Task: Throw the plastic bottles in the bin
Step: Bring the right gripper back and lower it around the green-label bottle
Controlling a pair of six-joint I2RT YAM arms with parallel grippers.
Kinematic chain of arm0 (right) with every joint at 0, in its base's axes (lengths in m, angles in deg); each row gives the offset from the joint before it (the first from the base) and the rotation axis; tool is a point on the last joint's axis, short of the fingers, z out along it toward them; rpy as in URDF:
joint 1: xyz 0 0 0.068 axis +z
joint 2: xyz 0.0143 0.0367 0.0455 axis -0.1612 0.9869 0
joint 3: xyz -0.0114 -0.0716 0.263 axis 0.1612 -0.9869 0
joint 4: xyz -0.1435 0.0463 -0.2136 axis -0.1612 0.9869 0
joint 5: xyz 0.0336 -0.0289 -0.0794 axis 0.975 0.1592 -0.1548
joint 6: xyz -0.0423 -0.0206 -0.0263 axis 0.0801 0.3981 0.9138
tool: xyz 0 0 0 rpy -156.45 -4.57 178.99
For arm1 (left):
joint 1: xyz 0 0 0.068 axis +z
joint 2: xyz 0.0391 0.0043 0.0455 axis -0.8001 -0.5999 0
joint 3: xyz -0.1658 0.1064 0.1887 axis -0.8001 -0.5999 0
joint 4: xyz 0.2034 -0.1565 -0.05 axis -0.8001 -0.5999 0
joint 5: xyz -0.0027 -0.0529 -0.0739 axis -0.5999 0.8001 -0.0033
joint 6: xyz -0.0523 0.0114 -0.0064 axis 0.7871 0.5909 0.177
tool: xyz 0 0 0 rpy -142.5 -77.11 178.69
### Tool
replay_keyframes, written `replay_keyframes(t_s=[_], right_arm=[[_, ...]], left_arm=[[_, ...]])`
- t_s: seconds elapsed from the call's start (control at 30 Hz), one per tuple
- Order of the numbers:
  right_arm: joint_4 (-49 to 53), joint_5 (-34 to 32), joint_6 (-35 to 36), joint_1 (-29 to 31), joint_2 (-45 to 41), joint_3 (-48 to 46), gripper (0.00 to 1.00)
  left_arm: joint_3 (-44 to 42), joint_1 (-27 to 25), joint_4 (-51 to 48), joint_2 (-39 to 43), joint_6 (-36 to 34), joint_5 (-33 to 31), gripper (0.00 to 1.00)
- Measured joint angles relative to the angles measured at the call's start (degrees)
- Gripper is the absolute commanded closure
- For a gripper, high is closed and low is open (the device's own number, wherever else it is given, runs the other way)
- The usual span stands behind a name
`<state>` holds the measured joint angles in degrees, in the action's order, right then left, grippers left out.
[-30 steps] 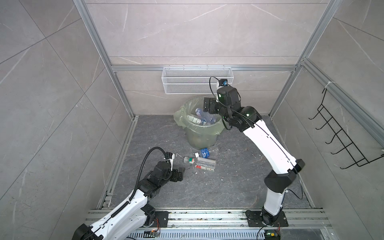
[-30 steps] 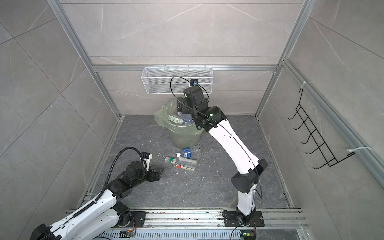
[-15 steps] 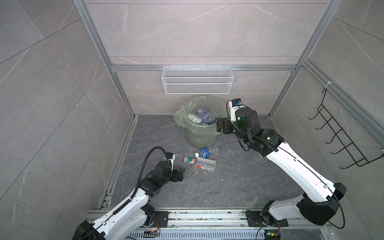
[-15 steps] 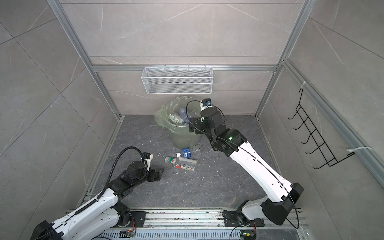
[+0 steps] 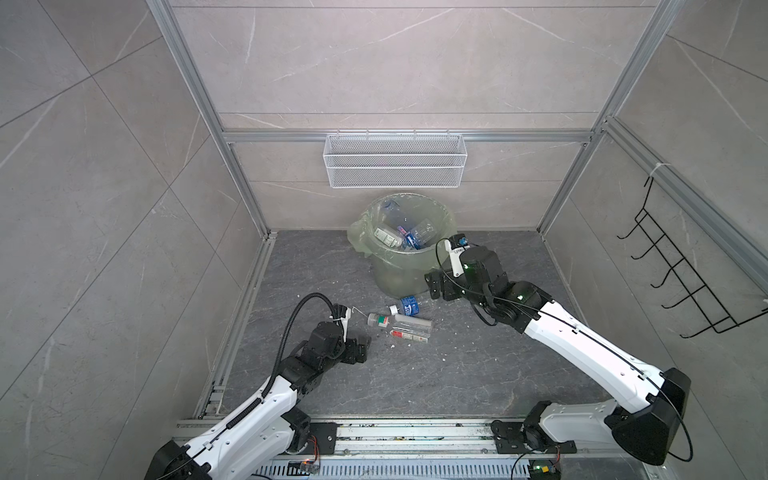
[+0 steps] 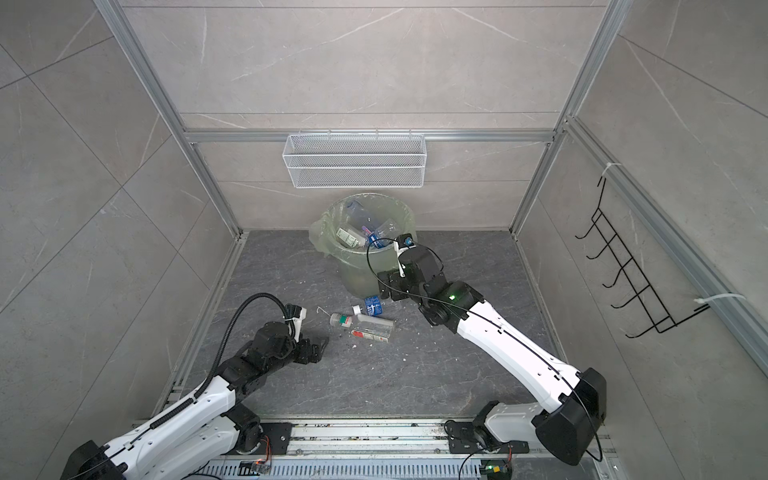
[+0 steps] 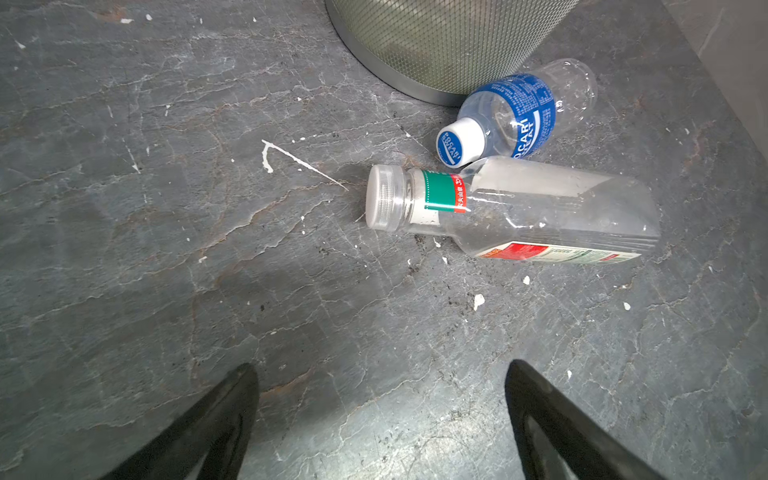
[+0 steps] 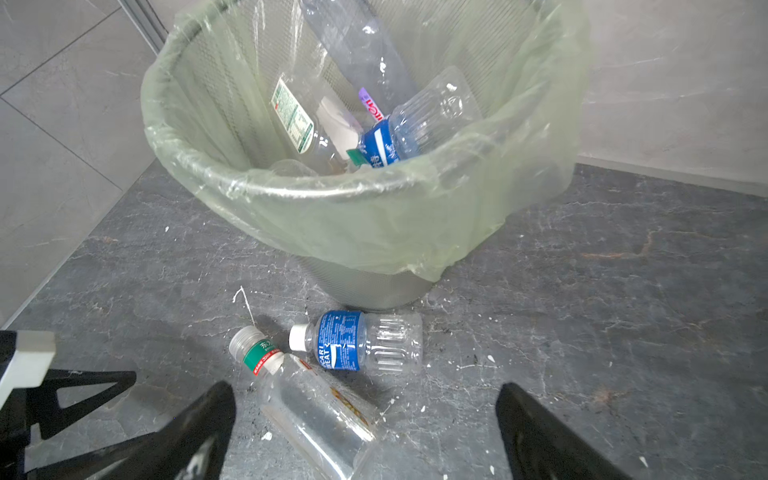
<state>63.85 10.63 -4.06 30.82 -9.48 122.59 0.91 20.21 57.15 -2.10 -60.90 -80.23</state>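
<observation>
Scene: a grey tiled booth with a dark stone floor (image 5: pixel 415 374); two white arms reach in from the lower edge of both top views.
Bin: the round bin (image 5: pixel 395 274), lined with a pale green bag, stands at centre frame against the back wall, under a white wire basket (image 5: pixel 395 160).
In the bin: several binned bottles (image 5: pixel 415 235) lie heaped, some close to the rim.
On the floor: two lie just below the bin at centre frame. The blue-label bottle (image 5: pixel 410 306) is just beside the bin's base; the longer green-label bottle (image 5: pixel 401 324) lies below it. The two touch near the neck.
Left gripper: the left gripper (image 5: pixel 362 347), lower left of centre, has its fingers spread and empty, low over the floor and pointing at the green-label bottle's cap.
Right gripper: the right gripper (image 5: pixel 432 286), right of centre beside the bin wall, is spread wide and empty, above the pair.
Risk, collision: both arms point at the same two bottles and could meet if both reach in.
Risk, scatter: lifting one bottle may nudge the other, and the round one would probably roll.
Risk, slip: the smooth clear plastic may squirt from a pinch.
Risk, bounce: the heap is high, so a dropped bottle could tumble back out.
</observation>
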Motion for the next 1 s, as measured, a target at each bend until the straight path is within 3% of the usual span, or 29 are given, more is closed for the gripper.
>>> replay_keyframes(t_s=[0.4, 1.0], right_arm=[[-1.0, 7.8, 1.5, 0.0, 6.8, -3.1, 0.0], [-1.5, 11.3, 5.0, 3.4, 20.7, -3.3, 0.0]], left_arm=[[-0.4, 0.0, 2.6, 0.7, -2.4, 8.3, 0.11], [-0.7, 0.0, 3.2, 2.0, -2.8, 9.6, 0.1]])
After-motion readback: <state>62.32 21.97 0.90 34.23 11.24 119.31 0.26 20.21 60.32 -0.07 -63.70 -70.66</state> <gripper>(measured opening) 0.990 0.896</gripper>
